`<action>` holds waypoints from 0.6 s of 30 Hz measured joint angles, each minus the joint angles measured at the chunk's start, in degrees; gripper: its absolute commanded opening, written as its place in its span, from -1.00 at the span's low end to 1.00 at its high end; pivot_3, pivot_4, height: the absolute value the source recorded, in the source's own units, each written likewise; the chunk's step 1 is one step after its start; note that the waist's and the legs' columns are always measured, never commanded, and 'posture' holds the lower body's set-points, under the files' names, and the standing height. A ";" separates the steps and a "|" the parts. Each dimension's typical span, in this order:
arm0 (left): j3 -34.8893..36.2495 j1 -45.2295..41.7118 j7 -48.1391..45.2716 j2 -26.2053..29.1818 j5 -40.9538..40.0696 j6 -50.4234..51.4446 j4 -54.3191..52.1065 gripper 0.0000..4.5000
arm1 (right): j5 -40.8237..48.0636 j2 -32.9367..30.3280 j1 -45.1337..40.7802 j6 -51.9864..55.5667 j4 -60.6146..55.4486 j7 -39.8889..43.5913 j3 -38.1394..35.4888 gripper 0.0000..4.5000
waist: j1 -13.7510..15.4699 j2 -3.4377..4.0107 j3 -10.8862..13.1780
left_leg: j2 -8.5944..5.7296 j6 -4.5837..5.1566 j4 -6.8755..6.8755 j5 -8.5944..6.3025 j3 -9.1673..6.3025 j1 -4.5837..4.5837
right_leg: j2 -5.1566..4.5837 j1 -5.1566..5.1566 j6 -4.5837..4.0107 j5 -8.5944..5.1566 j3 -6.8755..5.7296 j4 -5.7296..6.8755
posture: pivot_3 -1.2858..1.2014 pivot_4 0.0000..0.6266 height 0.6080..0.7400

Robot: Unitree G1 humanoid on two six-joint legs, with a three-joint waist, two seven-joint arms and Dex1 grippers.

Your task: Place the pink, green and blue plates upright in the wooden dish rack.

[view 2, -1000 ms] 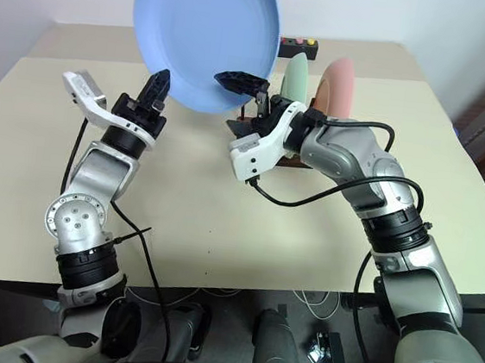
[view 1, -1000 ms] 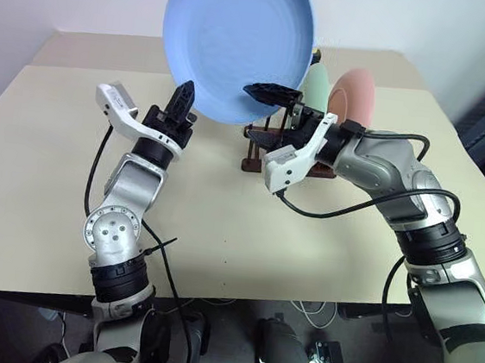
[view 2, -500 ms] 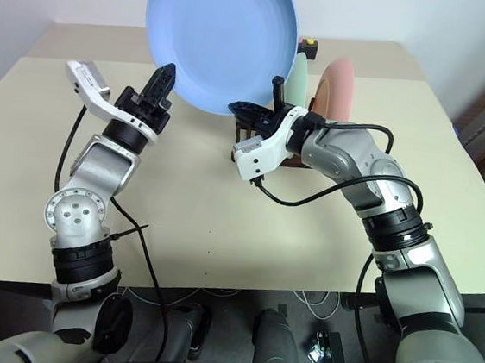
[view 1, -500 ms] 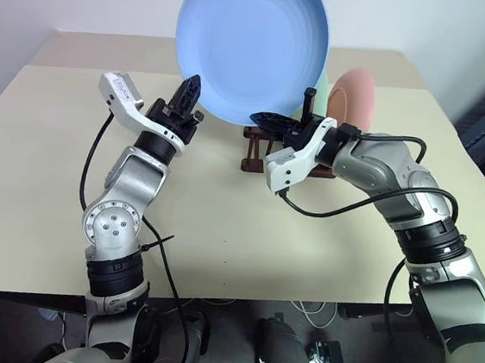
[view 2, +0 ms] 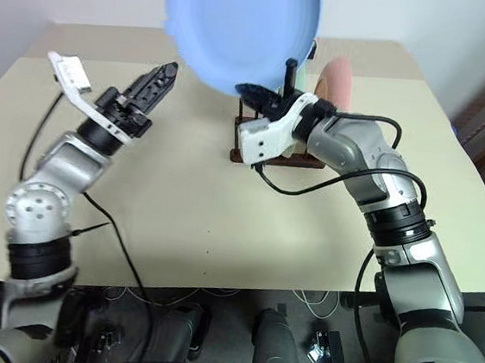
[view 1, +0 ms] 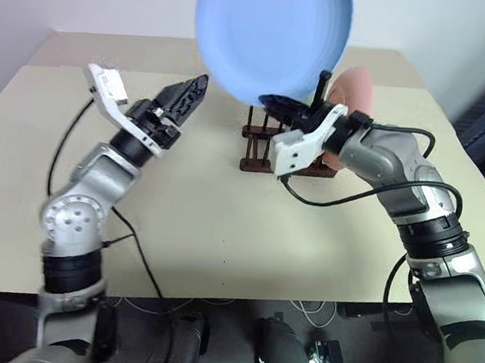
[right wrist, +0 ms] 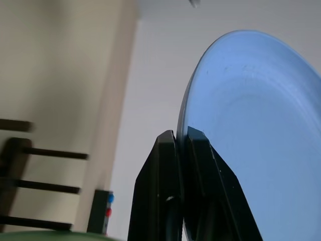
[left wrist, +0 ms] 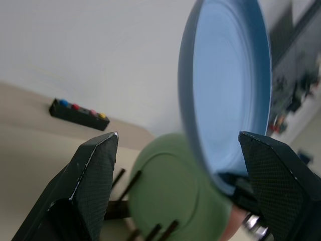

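Blue plate [view 1: 271, 30] pinched at rim by right gripper [view 1: 295, 109] (held high), left gripper [view 1: 184, 99] spread, apart

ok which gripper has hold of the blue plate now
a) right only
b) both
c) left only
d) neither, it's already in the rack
a: the right gripper is pinched shut on the rim of the blue plate, while the left gripper is open and apart from it.

The round light blue plastic plate [view 1: 273, 34] is cut off by the upper picture edge. It and the right gripper hide most of the pale mint green plate [left wrist: 170, 201] and part of the dark wooden dish rack [view 1: 258, 153].
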 measured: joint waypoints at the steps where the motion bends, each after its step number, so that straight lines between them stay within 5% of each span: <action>1: 0.10 -0.27 -2.12 1.51 0.54 -0.28 1.23 0.74 | 1.12 0.51 -0.67 0.81 0.21 -0.03 -0.71 -1.00 | -0.01 0.00 0.00 | 0.00 0.01 0.00 0.00 0.00 0.00 | 0.00 0.00 -0.01 0.00 0.00 0.00 | 0.03 -0.52 1.00; 8: -4.88 -0.18 -14.60 11.28 13.27 -4.82 8.21 0.74 | 21.10 9.28 -3.04 11.91 -0.66 1.61 -9.12 -1.00 | -0.08 0.05 0.03 | 0.04 0.02 -0.09 -0.01 -0.09 0.00 | 0.03 -0.04 -0.06 0.04 0.00 -0.02 | 0.03 -0.52 1.00; 18: -7.48 0.04 -22.51 13.74 26.18 -14.76 11.00 0.74 | 74.04 20.32 -9.55 50.98 -10.74 4.86 -26.97 -1.00 | -0.03 0.14 0.08 | 0.05 0.26 -0.38 -0.15 -0.15 -0.04 | -0.19 -0.21 -0.08 0.05 -0.02 -0.03 | 0.03 -0.52 1.00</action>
